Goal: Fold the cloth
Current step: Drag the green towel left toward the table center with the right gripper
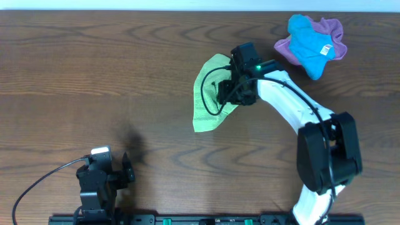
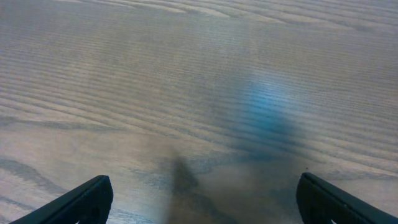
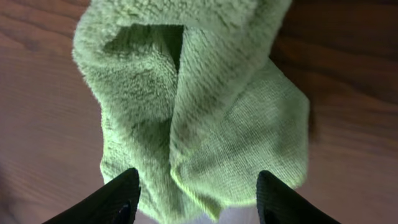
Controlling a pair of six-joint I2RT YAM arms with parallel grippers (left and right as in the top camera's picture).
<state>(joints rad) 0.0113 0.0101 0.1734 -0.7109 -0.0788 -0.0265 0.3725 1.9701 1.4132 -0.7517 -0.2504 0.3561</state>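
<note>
The lime yellow-green cloth [image 1: 207, 94] lies crumpled on the wooden table in the overhead view, partly under my right gripper [image 1: 237, 84]. In the right wrist view the cloth [image 3: 205, 118] is bunched into folds with a hollow near the top, and my right gripper [image 3: 198, 196] is open, its two fingers spread either side of the cloth's near edge, just above it. My left gripper [image 1: 125, 169] rests near the front left of the table, far from the cloth. In the left wrist view it [image 2: 202, 199] is open over bare wood.
A bright blue cloth [image 1: 308, 44] with a white tag lies on a purple cloth [image 1: 331, 31] at the back right. The table's front edge with a black rail [image 1: 187, 219] runs along the bottom.
</note>
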